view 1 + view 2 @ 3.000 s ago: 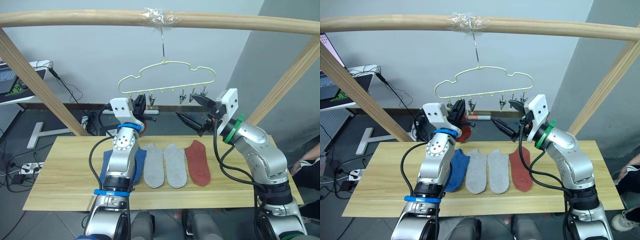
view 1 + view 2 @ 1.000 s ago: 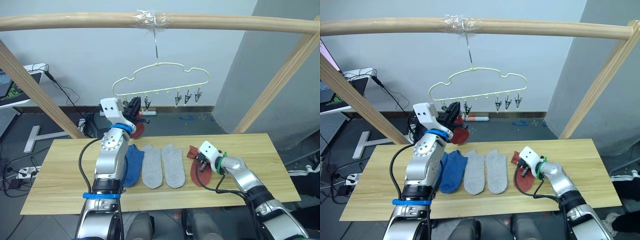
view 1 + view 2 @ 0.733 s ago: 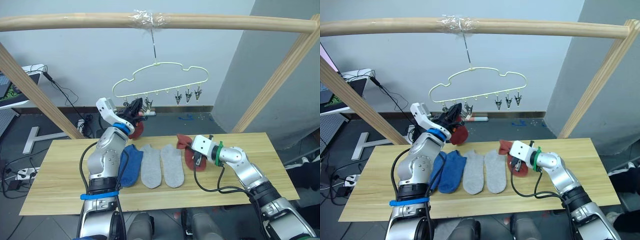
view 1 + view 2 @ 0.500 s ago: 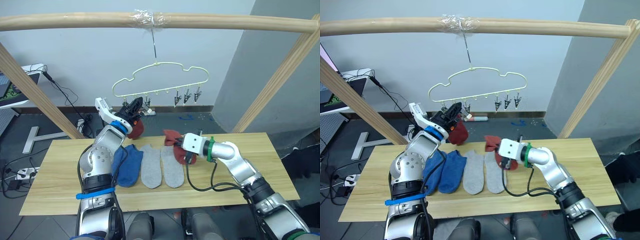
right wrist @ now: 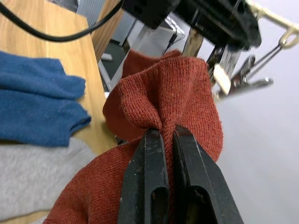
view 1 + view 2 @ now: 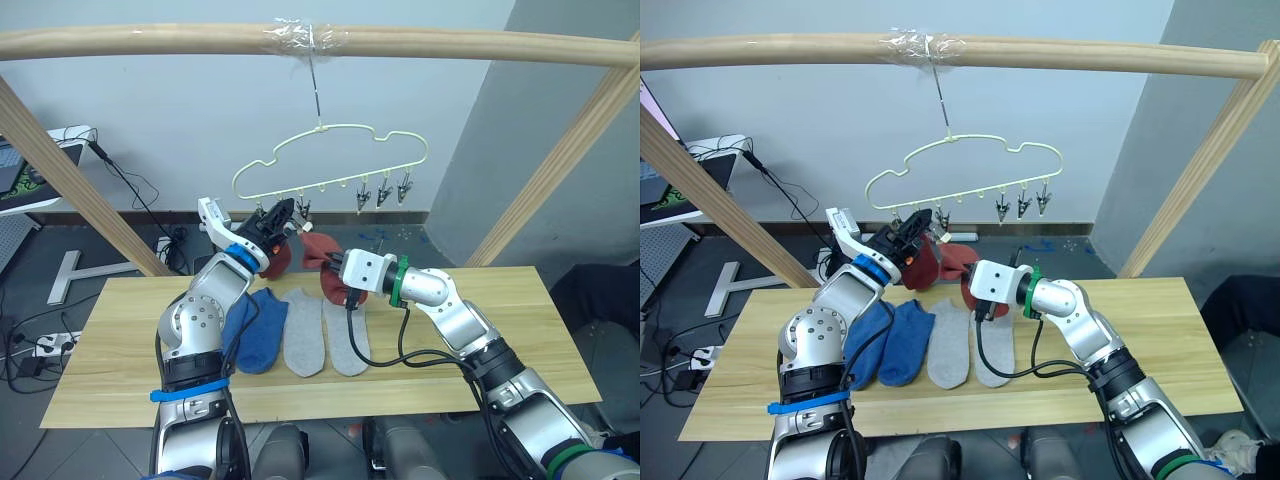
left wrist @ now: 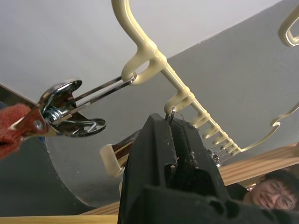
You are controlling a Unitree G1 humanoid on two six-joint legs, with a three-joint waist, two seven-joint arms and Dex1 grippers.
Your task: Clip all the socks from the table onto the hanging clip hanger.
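The pale yellow clip hanger point(image 6: 330, 160) hangs from the wooden bar. A rust red sock point(image 6: 278, 256) dangles from its leftmost clip point(image 7: 65, 109). My left gripper point(image 6: 283, 212) is raised to the neighbouring clip point(image 7: 171, 113) and shut on it. Close beside it, my right gripper point(image 5: 162, 135) is shut on the second rust red sock point(image 6: 318, 252), held up off the table point(image 6: 480, 330) just below the clips. Two blue socks point(image 6: 255, 325) and two light grey socks point(image 6: 325, 330) lie side by side on the planks.
The thick wooden frame bar point(image 6: 450, 45) runs overhead, with slanted posts point(image 6: 60, 170) at both sides. Three free clips point(image 6: 385, 192) hang at the hanger's right end. Cables and a monitor stand sit on the floor behind. A person point(image 7: 273, 191) is nearby.
My right gripper has lifted the rust red sock off the table and carried it up and left to the hanger's left clips. The left gripper has stayed at its clip.
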